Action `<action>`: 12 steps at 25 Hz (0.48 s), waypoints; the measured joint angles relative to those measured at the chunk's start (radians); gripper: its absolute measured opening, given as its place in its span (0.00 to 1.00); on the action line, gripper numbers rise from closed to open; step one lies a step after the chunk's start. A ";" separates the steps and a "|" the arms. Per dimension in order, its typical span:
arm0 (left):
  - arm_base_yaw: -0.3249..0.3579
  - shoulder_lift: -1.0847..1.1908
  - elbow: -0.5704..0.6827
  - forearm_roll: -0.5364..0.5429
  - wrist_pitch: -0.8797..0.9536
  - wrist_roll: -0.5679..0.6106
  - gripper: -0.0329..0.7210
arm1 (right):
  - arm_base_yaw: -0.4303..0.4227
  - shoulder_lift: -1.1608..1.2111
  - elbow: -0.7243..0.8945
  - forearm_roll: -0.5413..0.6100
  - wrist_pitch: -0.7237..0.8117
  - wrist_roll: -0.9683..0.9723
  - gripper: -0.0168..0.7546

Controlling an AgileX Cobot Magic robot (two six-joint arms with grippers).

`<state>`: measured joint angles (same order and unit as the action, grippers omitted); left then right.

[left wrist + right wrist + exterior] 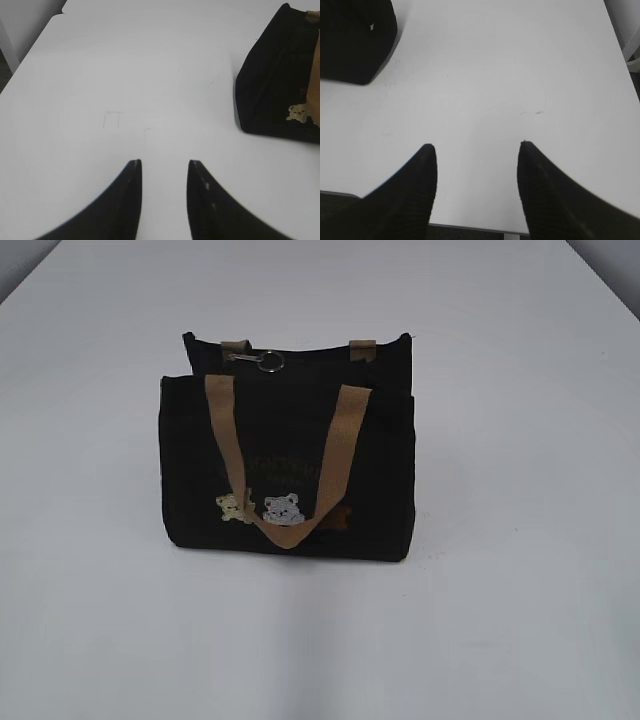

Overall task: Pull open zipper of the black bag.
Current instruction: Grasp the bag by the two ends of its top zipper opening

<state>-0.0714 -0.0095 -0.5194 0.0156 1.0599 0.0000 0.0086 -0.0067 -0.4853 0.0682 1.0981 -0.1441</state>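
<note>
The black bag stands upright mid-table, with tan handles and small bear patches on its front. Its zipper runs along the top edge, and the silver ring pull lies near the top's left end. Neither arm shows in the exterior view. In the left wrist view my left gripper hangs open over bare table, with the black bag well off to its right. My right gripper is open wider over the table's near edge, and a corner of the black bag shows at the upper left.
The white table carries only the bag. Its near edge runs under my right gripper. Its left edge and a drop beyond show in the left wrist view.
</note>
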 joint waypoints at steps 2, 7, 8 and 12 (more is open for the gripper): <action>0.000 0.000 0.000 0.000 0.000 0.000 0.36 | 0.000 0.000 0.000 0.000 0.000 0.000 0.55; 0.000 0.000 0.000 0.000 0.000 0.000 0.36 | 0.000 0.000 0.000 0.000 0.000 0.000 0.55; 0.000 0.000 0.000 0.000 0.000 0.000 0.36 | 0.000 0.000 0.000 0.000 0.000 0.000 0.55; 0.000 0.000 0.000 0.000 0.000 0.000 0.36 | 0.000 0.000 0.000 0.000 0.000 0.000 0.55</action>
<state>-0.0714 -0.0095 -0.5194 0.0156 1.0599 0.0000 0.0086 -0.0067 -0.4853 0.0682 1.0981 -0.1441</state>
